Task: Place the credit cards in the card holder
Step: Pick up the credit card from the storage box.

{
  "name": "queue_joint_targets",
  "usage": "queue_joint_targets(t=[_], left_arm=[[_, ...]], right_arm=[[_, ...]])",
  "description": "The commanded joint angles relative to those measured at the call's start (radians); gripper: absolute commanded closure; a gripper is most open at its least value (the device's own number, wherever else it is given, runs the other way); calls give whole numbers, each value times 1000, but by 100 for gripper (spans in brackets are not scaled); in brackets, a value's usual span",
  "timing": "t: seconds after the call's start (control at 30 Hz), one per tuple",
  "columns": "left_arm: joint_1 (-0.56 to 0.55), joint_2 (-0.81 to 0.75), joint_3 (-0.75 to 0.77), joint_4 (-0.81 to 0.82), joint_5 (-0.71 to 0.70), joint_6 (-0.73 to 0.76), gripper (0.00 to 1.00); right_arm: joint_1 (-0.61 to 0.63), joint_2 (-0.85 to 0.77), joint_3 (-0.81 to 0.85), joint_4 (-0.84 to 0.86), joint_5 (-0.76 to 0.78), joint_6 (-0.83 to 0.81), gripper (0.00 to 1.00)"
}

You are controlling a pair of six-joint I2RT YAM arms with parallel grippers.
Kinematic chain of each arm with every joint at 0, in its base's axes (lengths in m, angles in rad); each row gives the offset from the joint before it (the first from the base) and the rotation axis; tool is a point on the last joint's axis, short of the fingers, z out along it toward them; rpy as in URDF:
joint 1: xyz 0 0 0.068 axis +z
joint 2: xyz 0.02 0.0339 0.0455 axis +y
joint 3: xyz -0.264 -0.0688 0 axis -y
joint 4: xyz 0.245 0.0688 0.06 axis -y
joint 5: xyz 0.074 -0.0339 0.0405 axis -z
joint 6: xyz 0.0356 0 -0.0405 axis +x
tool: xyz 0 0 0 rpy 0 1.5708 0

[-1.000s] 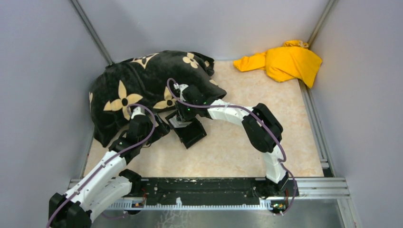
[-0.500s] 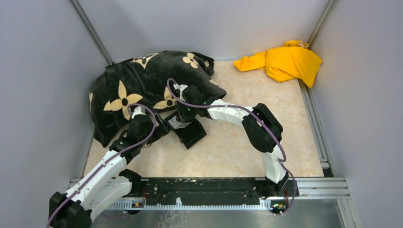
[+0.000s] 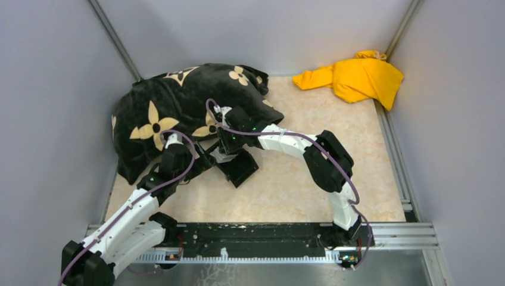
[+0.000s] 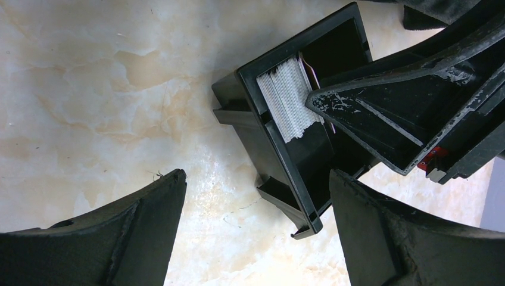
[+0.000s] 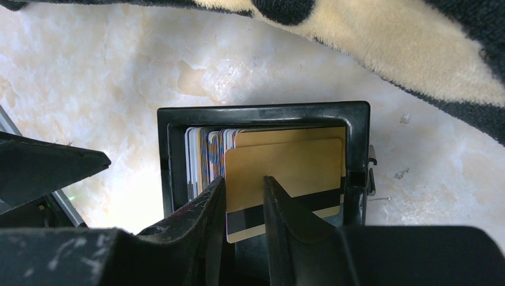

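Note:
A black open-topped box [image 3: 241, 168] lies on the marble floor with a stack of several cards [image 5: 205, 155] in it. My right gripper [image 5: 245, 182] is closing on a gold-orange card [image 5: 286, 173] with a black stripe, at the box's mouth [image 5: 262, 110]. Another gold card stands behind it. My left gripper [image 4: 256, 238] is open and empty, its fingers astride the box's near corner [image 4: 298, 202]. The white card edges [image 4: 289, 98] and the right gripper's fingers [image 4: 405, 113] show in the left wrist view. No light blue card can be picked out. The tan card holder is out of view.
A black blanket with cream flowers [image 3: 178, 101] is heaped at the back left, right behind the box and both grippers; its edge shows in the right wrist view [image 5: 417, 53]. A yellow cloth [image 3: 357, 77] lies in the back right corner. Grey walls close in both sides.
My right gripper has shifted slightly left over the box. The left arm and the box have not visibly moved.

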Motion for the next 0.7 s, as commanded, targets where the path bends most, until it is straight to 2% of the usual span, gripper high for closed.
queue_joint_targets(t=[0.0,0.67], left_arm=[[3,-2,12,17,13,11,5],[3,-17,20,12,29,3,5]], right_arm=[[21,-55,56,-8,-7,9,72],[37,-113,75,-68,90,-40,82]])
